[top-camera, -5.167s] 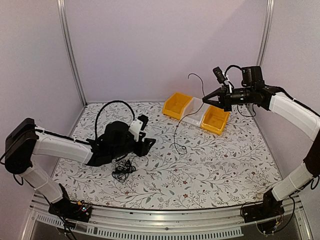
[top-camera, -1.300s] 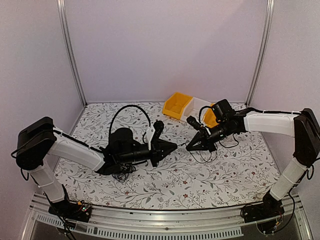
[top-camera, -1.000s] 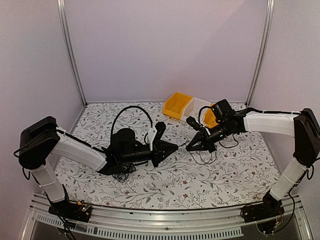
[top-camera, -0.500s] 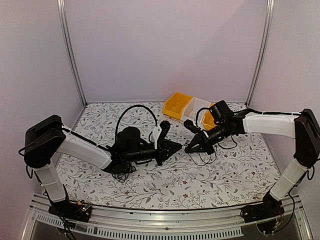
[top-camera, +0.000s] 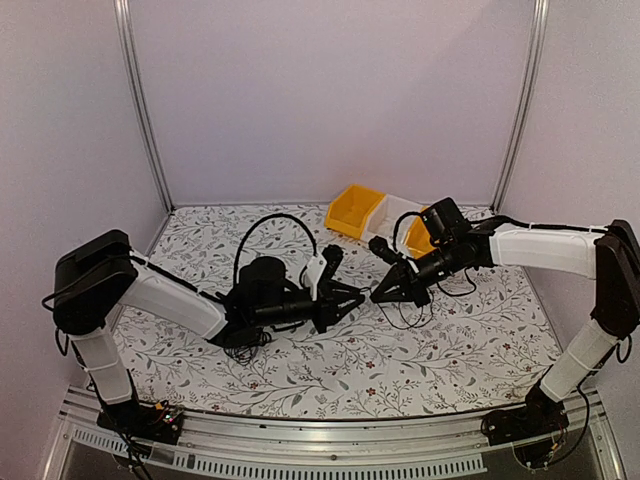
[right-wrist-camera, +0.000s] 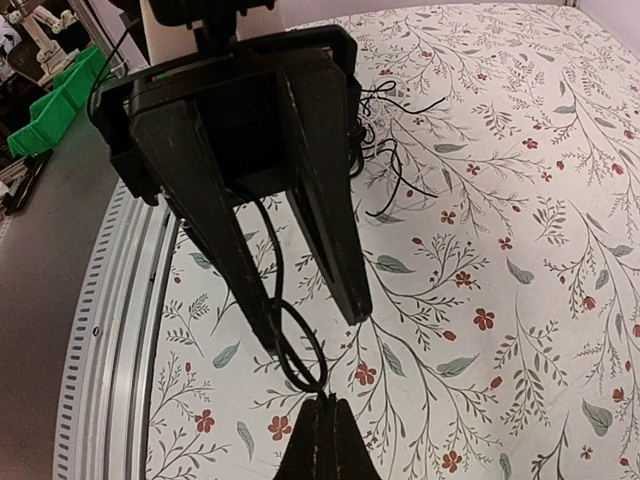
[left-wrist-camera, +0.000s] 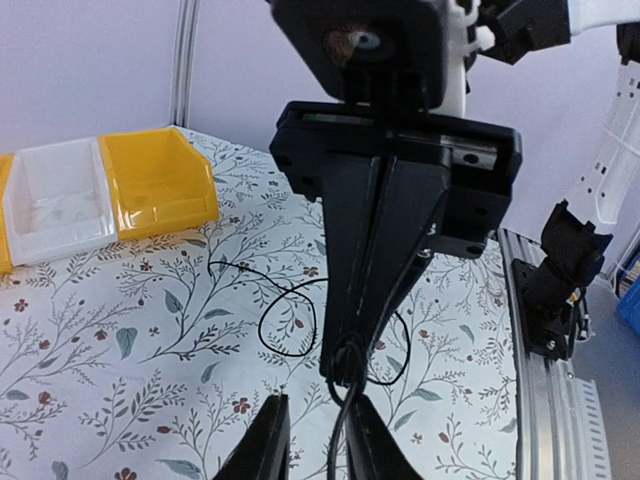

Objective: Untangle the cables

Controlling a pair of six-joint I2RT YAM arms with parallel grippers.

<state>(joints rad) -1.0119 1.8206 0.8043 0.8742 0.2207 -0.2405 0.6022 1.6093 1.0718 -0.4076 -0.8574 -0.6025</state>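
Parting its jaws after being clenched a moment ago, the left pincer (left-wrist-camera: pixel 317 408) now stands released around a thin black cable (left-wrist-camera: pixel 338 420). The right pincer (right-wrist-camera: pixel 320 415) stays clamped on that strand, tip to tip with it. The other cables (top-camera: pixel 245 347) lie clumped on the bench (top-camera: pixel 450 360) under the left arm, so this strand looks handed over, ready for drawing clear.

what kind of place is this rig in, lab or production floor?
Likely a lab robot test cell: aluminium frame posts against plain pale walls, a floral-print tabletop, small yellow plastic bins.
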